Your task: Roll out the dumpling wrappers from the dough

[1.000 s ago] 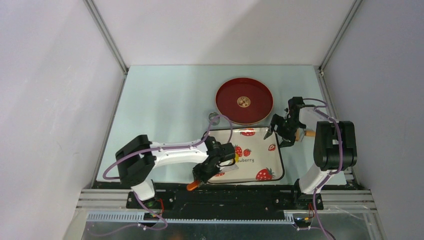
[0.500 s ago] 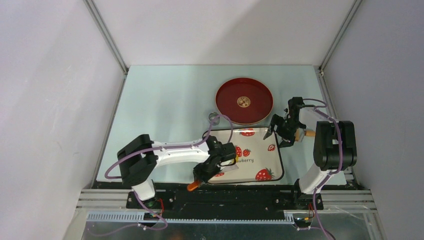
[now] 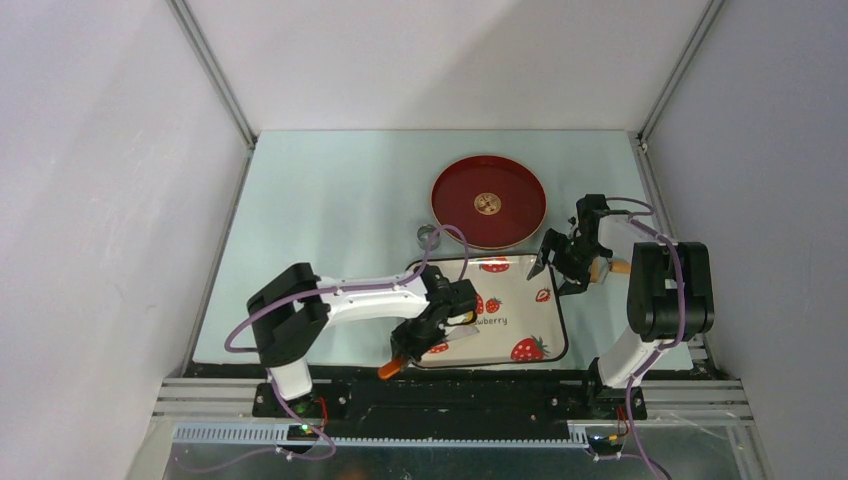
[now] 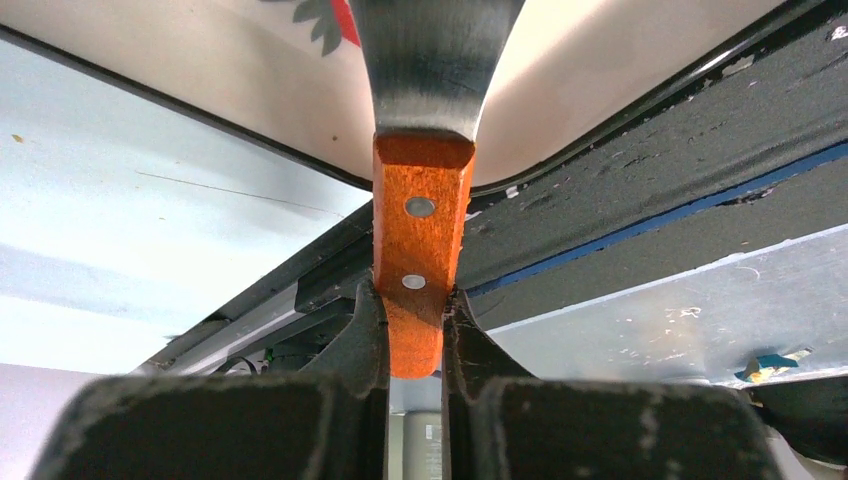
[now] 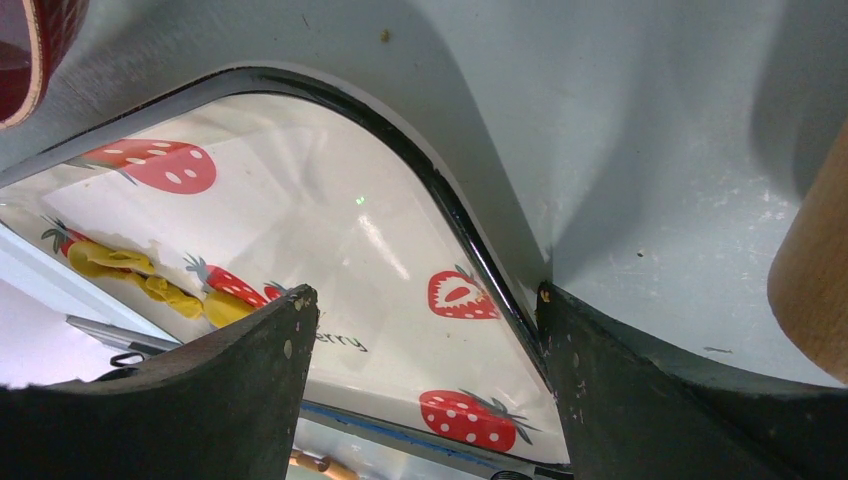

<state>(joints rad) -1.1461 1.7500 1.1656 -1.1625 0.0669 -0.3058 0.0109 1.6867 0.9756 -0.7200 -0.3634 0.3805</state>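
**Left gripper [image 4: 415, 318] clamped on scraper [image 4: 421, 215]; right gripper [image 5: 418, 300] wide, nothing held**

1. Table [image 3: 330, 210]: pale green surface, carrying every item listed.
2. Red plate [image 3: 515, 195]: round, toward the far side, just beyond the tray's far edge.
3. Strawberry tray [image 3: 525, 300]: white with a dark rim, at the near edge between the two arms.
4. Scraper: orange handle pinched in the narrow jaws of the left gripper. The steel blade reaches over the tray's near rim onto its white floor.
5. Wooden roller [image 5: 815, 290]: on the table outside the tray, just right of the right gripper.
6. Right gripper: over the tray's far right corner, fingers spread well apart.
7. Dough [image 5: 165, 292]: irregular yellow lumps on the tray's left part, close to the left gripper.
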